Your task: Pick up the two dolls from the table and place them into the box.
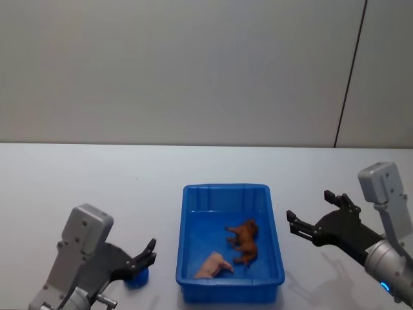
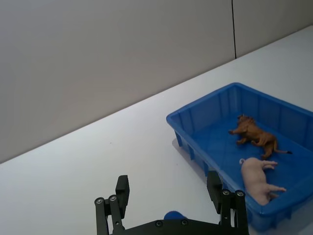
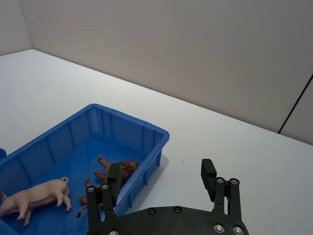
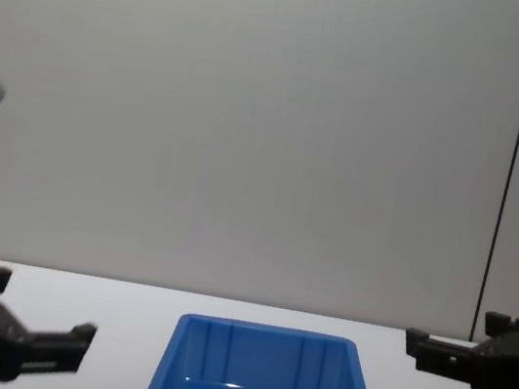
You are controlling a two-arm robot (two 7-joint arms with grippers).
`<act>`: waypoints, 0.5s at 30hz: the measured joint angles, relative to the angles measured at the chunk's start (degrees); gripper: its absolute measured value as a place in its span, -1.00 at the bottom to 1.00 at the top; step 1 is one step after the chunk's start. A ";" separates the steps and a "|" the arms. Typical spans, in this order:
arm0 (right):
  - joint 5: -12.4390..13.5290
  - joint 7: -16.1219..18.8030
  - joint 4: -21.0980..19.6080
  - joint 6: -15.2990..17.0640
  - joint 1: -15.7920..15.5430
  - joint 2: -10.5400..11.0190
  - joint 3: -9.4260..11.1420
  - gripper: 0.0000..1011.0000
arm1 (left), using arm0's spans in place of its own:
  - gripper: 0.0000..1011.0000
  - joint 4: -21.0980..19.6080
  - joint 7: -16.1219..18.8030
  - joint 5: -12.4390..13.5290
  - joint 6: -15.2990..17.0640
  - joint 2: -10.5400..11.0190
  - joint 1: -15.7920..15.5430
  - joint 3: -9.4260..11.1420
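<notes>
Inside the box point(image 1: 277, 258) lie the brown doll point(image 1: 244, 240) and pink doll point(image 1: 213, 265), with left tool point(image 1: 146, 253) and right tool point(image 1: 313, 216) spread apart beside it.

Even, soft overhead light; no glare. Faint shadows on the table point(image 1: 77, 174) beside the box point(image 1: 230, 294). Focus sharp throughout.

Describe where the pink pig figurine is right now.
In the head view, the pink pig figurine lies inside the blue bin, at its near end, just left of the brown lion figurine.
</notes>
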 joint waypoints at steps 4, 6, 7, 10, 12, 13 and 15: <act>0.03 0.00 -0.03 -0.04 -0.02 0.05 0.03 0.98 | 0.98 2.15 -0.98 -0.74 -1.06 0.01 0.36 -0.12; 0.04 0.00 -0.04 -0.05 -0.03 0.06 0.04 0.98 | 0.98 3.05 -1.36 -0.90 -1.41 -0.19 0.35 -0.12; 0.04 0.00 -0.04 -0.06 -0.04 0.07 0.05 0.98 | 0.98 4.04 -1.98 -1.13 -2.05 -0.46 0.25 -0.13; 0.06 0.00 -0.05 -0.08 -0.06 0.08 0.06 0.98 | 0.98 6.04 -2.95 -1.38 -3.03 -1.13 -0.21 -0.12; 0.07 0.00 -0.05 -0.09 -0.06 0.09 0.07 0.98 | 0.98 8.06 -4.26 -1.55 -4.06 -1.84 -0.83 -0.08; 0.08 0.01 -0.05 -0.10 -0.07 0.10 0.08 0.98 | 0.98 8.98 -4.67 -1.58 -4.38 -2.17 -1.16 -0.05; 0.08 0.01 -0.05 -0.11 -0.07 0.11 0.09 0.98 | 0.98 11.28 -6.05 -1.61 -5.32 -3.00 -2.01 0.01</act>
